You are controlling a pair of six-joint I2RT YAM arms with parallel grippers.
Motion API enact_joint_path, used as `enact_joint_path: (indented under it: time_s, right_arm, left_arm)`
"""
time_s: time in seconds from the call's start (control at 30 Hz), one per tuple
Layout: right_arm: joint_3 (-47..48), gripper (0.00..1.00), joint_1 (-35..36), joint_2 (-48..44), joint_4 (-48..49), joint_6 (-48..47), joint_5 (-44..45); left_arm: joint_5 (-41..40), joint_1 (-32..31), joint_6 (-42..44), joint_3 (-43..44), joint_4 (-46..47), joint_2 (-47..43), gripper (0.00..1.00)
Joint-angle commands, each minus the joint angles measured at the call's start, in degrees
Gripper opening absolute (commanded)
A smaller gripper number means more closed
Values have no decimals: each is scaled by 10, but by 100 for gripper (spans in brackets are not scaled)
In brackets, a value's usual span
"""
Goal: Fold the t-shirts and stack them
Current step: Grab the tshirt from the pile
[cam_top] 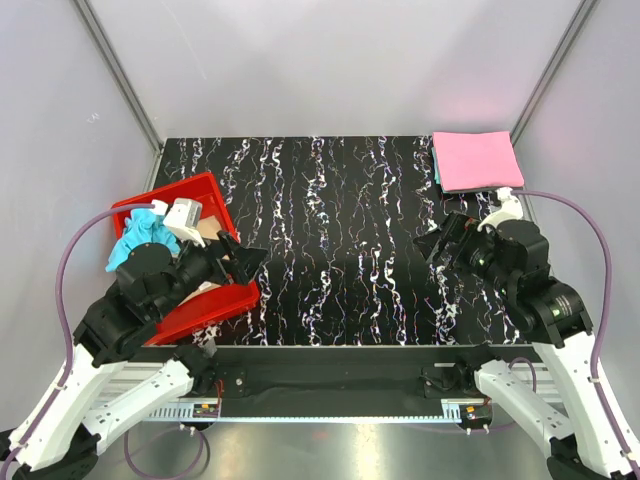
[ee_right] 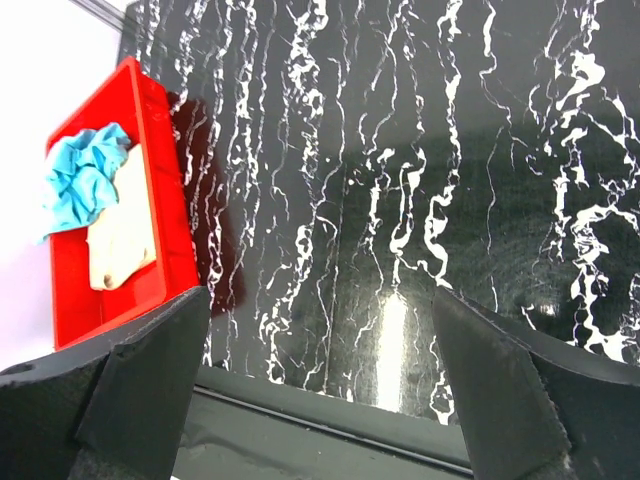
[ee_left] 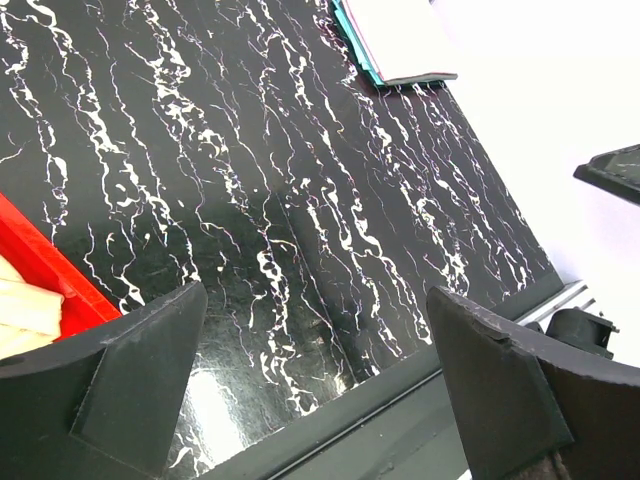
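A folded pink t-shirt (cam_top: 476, 160) lies at the table's back right corner, with a turquoise edge (cam_top: 437, 172) of cloth showing under it; the left wrist view shows this stack (ee_left: 395, 35) far off. A crumpled turquoise-blue t-shirt (cam_top: 138, 235) (ee_right: 80, 180) and a tan-beige t-shirt (ee_right: 122, 235) (ee_left: 25, 310) lie in the red tray. My left gripper (cam_top: 240, 258) (ee_left: 315, 300) hovers open over the tray's right side, holding nothing. At the right, below the pink stack, my right gripper (cam_top: 437, 240) (ee_right: 320, 300) is open too, with only bare table between its fingers.
The red tray (cam_top: 170, 195) (ee_right: 175, 220) sits at the table's left edge, partly under my left arm. Black marbled tabletop (cam_top: 330, 250) spans the middle. Grey walls close in the left, back and right sides.
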Motion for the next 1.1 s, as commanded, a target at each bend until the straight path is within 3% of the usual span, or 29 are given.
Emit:
enact_joint_path:
  time_s: [0.0,0.07,0.2,0.3,0.37,0.4,0.6,0.77,0.97,1.07]
  right_arm:
    - [24,100,3,-10,2,-1,4]
    - [21,100,3,-15,0,0,5]
    - [10,100,2,-26,0,1,2]
    - [2,100,3,-31,11,5,-12]
    - [-7,100,2,-39,25,16,-25]
    - [-21,100,2,-43,40,21,-45]
    - [-62,100,2,-61,74,61,-113]
    - [-67,100,2,-76,84,85,-133]
    - [-43,100,2,-83,72,73,-149]
    - [-30,100,2,-90,54,56,-134]
  left_arm:
    - [-19,0,-6,18,34,3,99]
    - [-55,0,-15,28,29,21,99]
    - [-293,2,-48,85,-23,80,99]
    - [-359,43,-63,114,-53,147,99]
    - [-357,131,-98,125,-60,194,99]
    - [-323,206,-105,124,-57,209,99]
    - [-274,395,-206,57,-22,300,95]
    - [-229,478,-202,-31,131,354,98]
    - [-211,531,-209,55,84,544,99]
    - [-196,543,-191,91,103,594,88]
